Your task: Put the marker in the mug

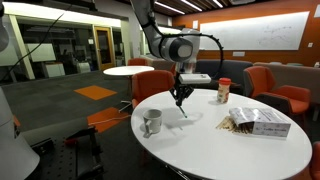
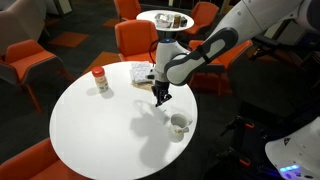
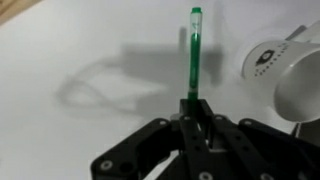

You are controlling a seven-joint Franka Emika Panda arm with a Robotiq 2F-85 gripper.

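Note:
My gripper [image 3: 193, 108] is shut on the green marker [image 3: 192, 55], which sticks out from between the fingers. In both exterior views the gripper [image 1: 181, 97] [image 2: 161, 96] hangs above the round white table with the marker [image 1: 183, 107] pointing down. The white mug [image 1: 152, 123] [image 2: 179, 125] stands upright on the table near its edge, apart from the gripper. In the wrist view the mug [image 3: 285, 75] lies at the right edge, to the side of the marker.
A brownish jar with a red lid [image 1: 223, 90] [image 2: 100, 80] stands on the table [image 1: 215, 150]. A flat box with a bag [image 1: 258, 122] [image 2: 140, 74] lies near the table's edge. Orange chairs [image 1: 277, 85] [image 2: 140, 40] ring the table.

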